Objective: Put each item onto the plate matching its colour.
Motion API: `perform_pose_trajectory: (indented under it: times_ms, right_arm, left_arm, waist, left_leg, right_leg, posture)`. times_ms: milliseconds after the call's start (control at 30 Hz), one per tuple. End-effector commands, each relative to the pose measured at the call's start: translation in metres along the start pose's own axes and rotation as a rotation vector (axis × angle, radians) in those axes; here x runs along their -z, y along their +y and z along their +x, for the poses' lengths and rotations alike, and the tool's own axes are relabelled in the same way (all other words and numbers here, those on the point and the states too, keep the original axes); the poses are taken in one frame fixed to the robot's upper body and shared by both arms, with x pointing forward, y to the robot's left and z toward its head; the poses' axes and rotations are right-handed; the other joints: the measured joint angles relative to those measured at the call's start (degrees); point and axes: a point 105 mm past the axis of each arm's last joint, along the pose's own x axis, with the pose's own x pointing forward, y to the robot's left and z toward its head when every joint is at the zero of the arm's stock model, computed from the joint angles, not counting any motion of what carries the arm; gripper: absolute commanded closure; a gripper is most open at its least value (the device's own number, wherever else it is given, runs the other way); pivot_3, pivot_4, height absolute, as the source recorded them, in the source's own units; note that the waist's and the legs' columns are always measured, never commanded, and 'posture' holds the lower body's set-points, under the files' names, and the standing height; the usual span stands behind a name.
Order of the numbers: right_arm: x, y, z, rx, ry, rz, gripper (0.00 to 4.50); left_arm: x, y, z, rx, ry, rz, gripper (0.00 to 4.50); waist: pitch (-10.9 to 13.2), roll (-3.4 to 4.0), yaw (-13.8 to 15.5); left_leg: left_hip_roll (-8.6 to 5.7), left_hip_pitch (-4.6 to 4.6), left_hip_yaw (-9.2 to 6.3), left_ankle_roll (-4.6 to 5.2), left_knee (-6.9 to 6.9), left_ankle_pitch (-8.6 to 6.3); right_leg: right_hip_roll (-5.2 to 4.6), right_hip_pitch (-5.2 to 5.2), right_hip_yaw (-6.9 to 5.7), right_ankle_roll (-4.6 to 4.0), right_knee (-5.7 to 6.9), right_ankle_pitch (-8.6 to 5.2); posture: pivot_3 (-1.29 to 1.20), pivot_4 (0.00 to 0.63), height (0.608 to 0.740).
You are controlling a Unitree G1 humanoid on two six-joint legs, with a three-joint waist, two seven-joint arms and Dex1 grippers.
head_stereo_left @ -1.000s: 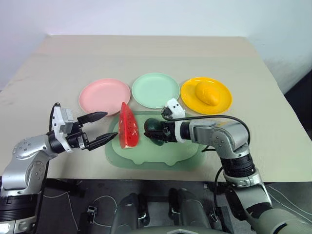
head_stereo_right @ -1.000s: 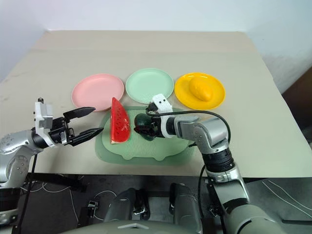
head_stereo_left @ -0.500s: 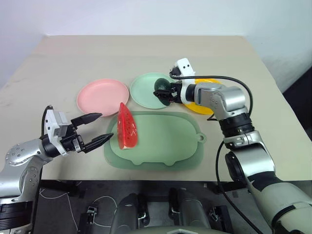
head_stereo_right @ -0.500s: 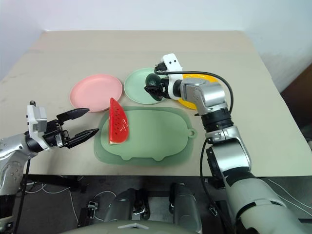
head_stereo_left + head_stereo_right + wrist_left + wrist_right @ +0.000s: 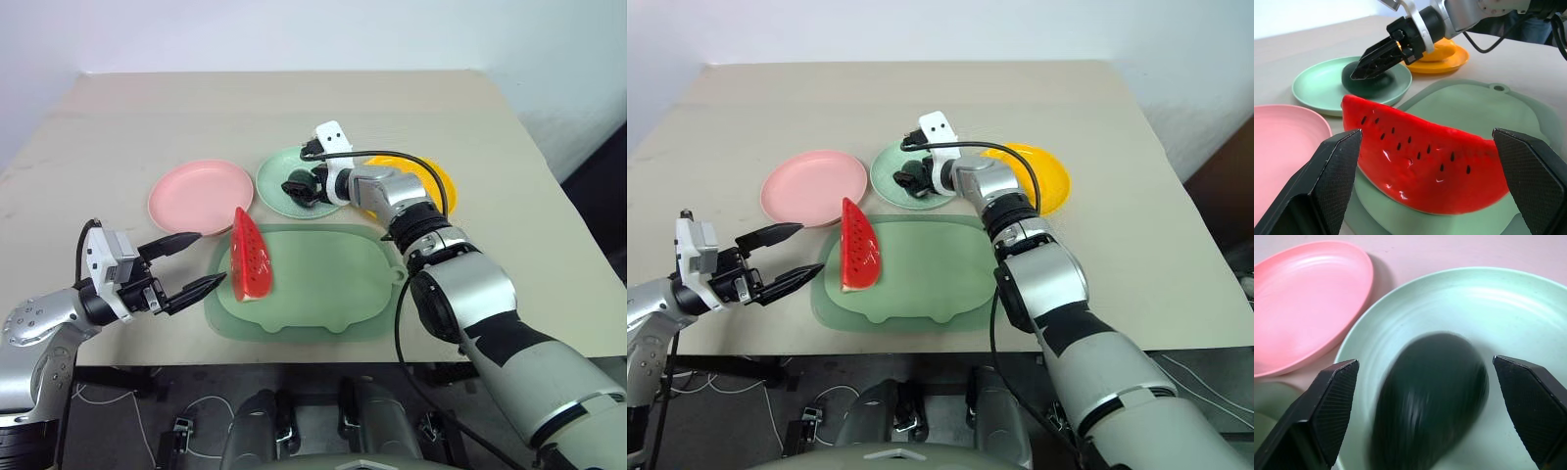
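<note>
The right end effector (image 5: 1422, 382) is over the green plate (image 5: 274, 188), and its two black fingers are wide apart. The dark green avocado (image 5: 1432, 394) lies on that plate between them, not squeezed. It looks smeared, so its edges are hard to see.

The left end effector (image 5: 194, 262) is open too and holds nothing. It is near the red watermelon wedge (image 5: 248, 257), not touching it. The wedge stands on the big green mat (image 5: 323, 284), just in front of the green plate.

The pink plate (image 5: 200, 195) sits beside the green plate. The yellow plate (image 5: 438, 181) is on its other side. The right arm covers most of it, so the yellow fruit is hard to make out. All sit on the table (image 5: 147, 117).
</note>
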Motion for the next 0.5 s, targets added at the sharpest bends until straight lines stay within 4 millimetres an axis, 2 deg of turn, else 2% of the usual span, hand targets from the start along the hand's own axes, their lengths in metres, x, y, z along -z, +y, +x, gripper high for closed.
perform_pose_trajectory:
  times_ms: [33, 267, 367, 500]
  right_arm:
    - [-0.026, 0.003, -0.002, 0.001, -0.073, -0.037, 0.03]
    - [-0.055, -0.007, -0.028, -0.046, -0.157, -0.077, 0.03]
    - [-0.057, 0.004, -0.050, -0.126, -0.204, -0.114, 0.03]
    - [-0.042, 0.028, -0.081, -0.232, -0.234, -0.138, 0.03]
  left_arm:
    - [-0.013, -0.001, 0.000, 0.007, -0.031, 0.042, 0.00]
    - [-0.021, 0.004, 0.002, -0.009, -0.073, 0.037, 0.00]
    - [-0.024, 0.002, 0.005, -0.007, -0.085, 0.031, 0.00]
    - [-0.026, -0.002, 0.010, -0.031, -0.101, 0.028, 0.00]
  waist:
    - [0.0, 0.00, 0.0]
    - [0.0, 0.00, 0.1]
    - [0.0, -0.02, 0.1]
    - [0.0, -0.02, 0.2]
  left_leg:
    - [0.00, 0.00, 0.00, 0.00, 0.00, 0.00]
    - [-0.01, -0.02, -0.02, 0.00, 0.02, 0.00]
    - [0.00, 0.00, -0.05, 0.00, 0.03, 0.00]
    - [0.00, 0.02, -0.13, 0.00, 0.01, 0.00]
  right_leg:
    - [0.00, 0.00, 0.00, 0.00, 0.00, 0.00]
    - [-0.03, 0.00, 0.01, 0.00, 0.01, 0.00]
    - [-0.04, 0.01, 0.02, 0.00, 0.04, 0.00]
    - [-0.04, 0.03, 0.01, 0.00, 0.08, 0.00]
  posture:
    - [0.00, 0.150, 0.696]
    - [0.00, 0.150, 0.696]
    - [0.00, 0.150, 0.696]
    - [0.00, 0.150, 0.696]
